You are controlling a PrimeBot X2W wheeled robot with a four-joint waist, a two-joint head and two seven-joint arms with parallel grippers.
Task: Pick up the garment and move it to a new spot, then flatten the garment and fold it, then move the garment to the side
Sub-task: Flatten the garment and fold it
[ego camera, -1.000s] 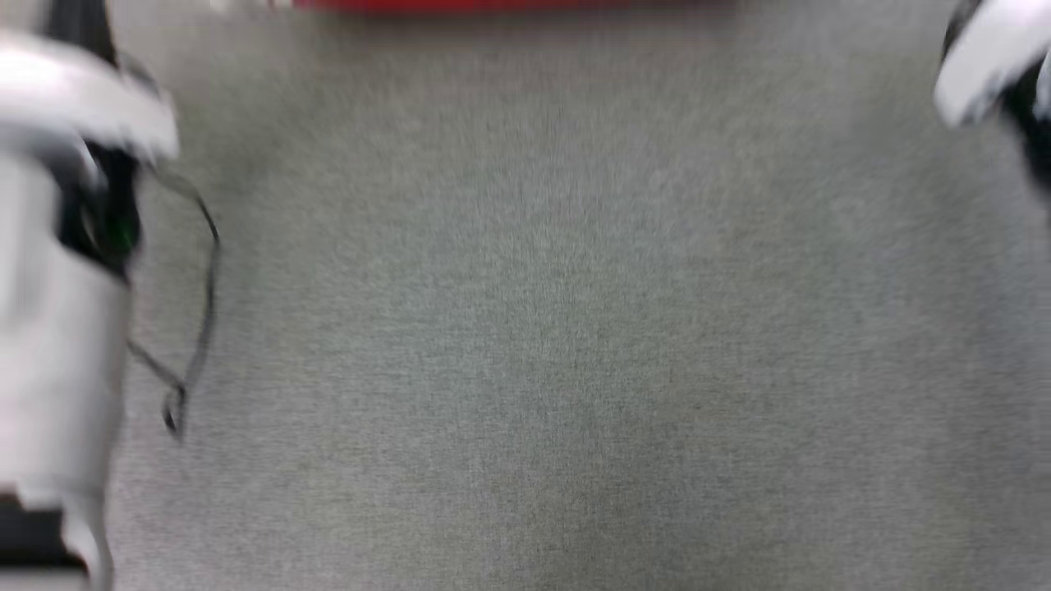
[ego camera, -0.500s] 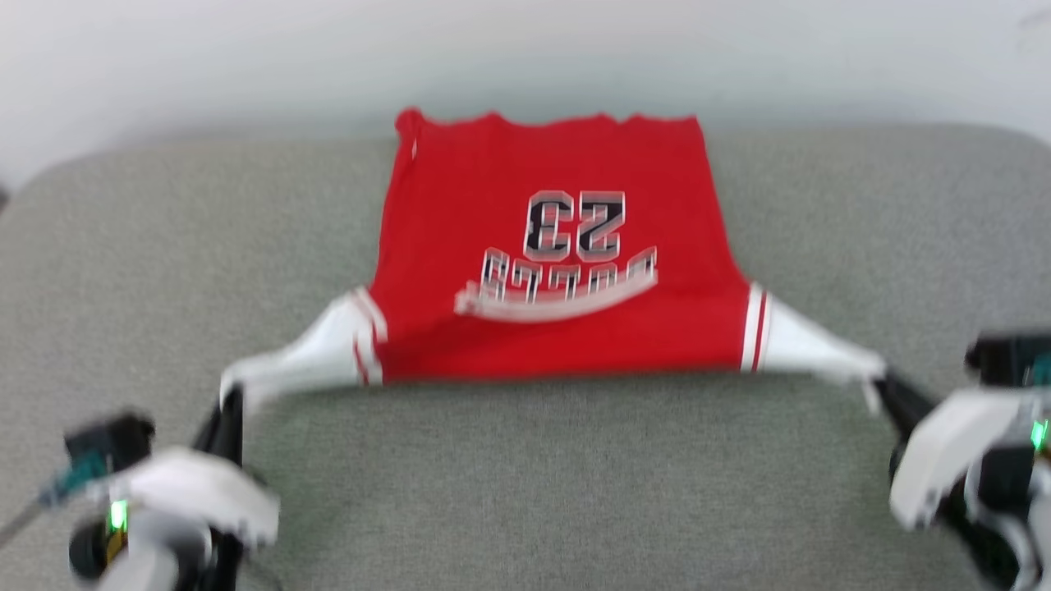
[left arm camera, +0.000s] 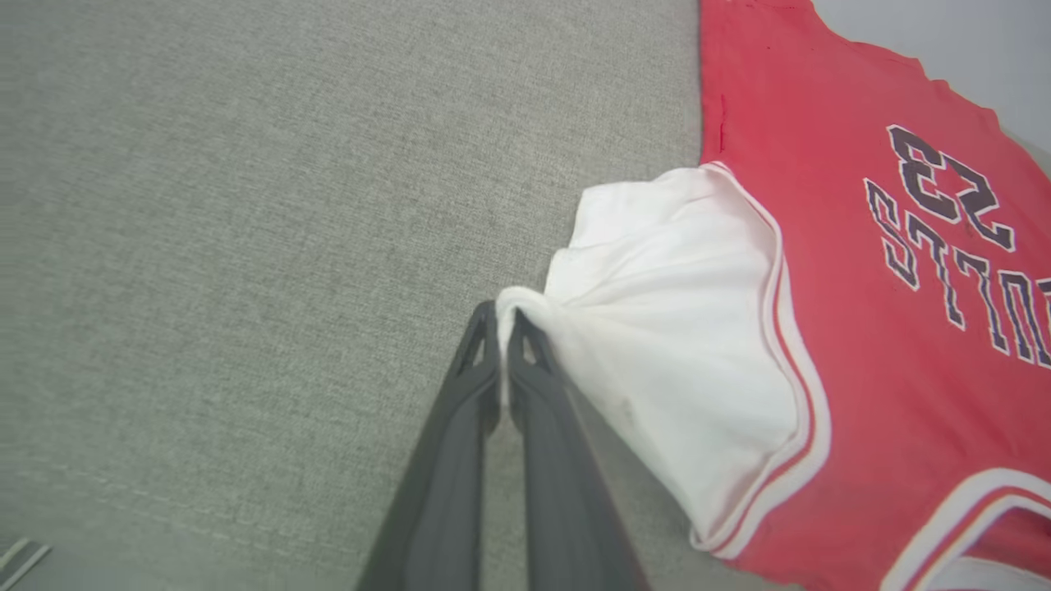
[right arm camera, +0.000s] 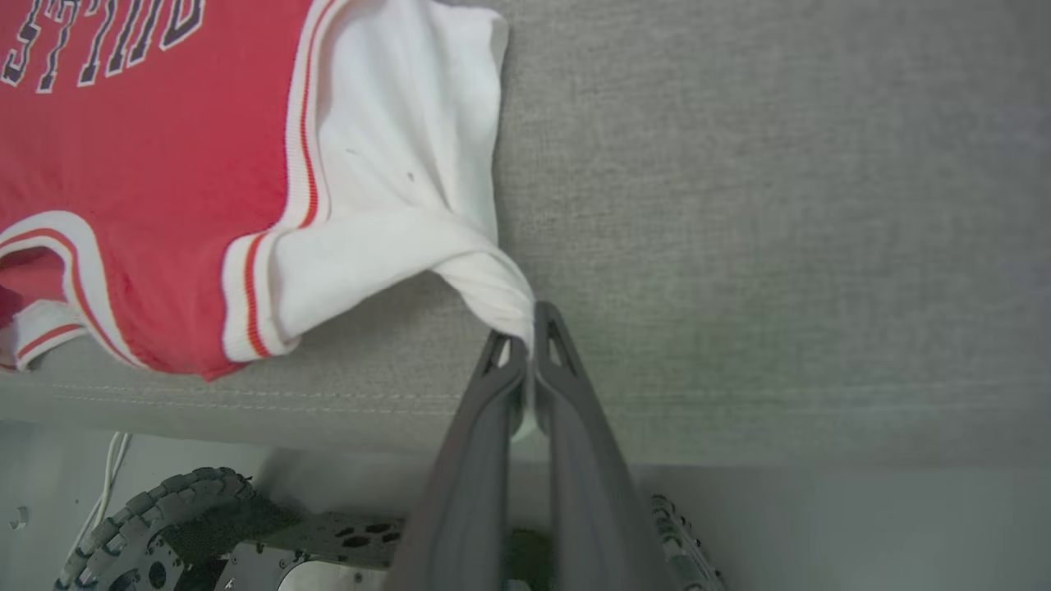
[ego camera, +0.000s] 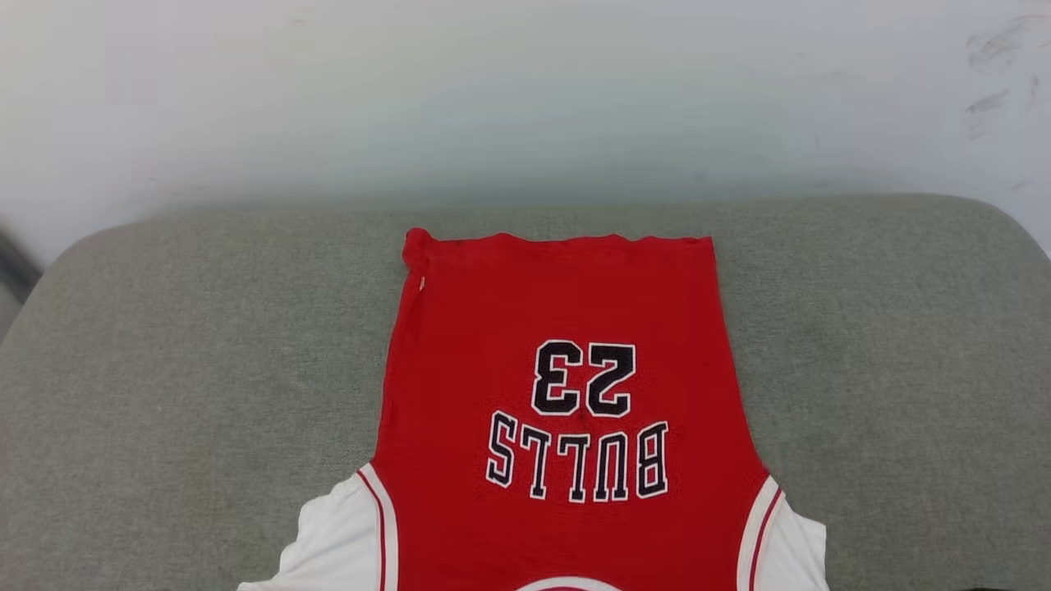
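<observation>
Camera shifted, garment (ego camera: 566, 328) lower in view | left gripper (left arm camera: 501, 316) pinching a sleeve (left arm camera: 673, 328) | right gripper (right arm camera: 525, 324) pinching the other

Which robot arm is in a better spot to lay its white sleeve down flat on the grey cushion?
Probably the left. The left gripper pinches the garment by a fanned-out sleeve over the cushion; the right gripper holds a twisted sleeve near the cushion's front edge.

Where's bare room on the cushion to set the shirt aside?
Wide bare grey cushion on both sides of the garment; thin strip between it and the wall. Crowded near edge: left gripper and right gripper pinch the sleeves.
</observation>
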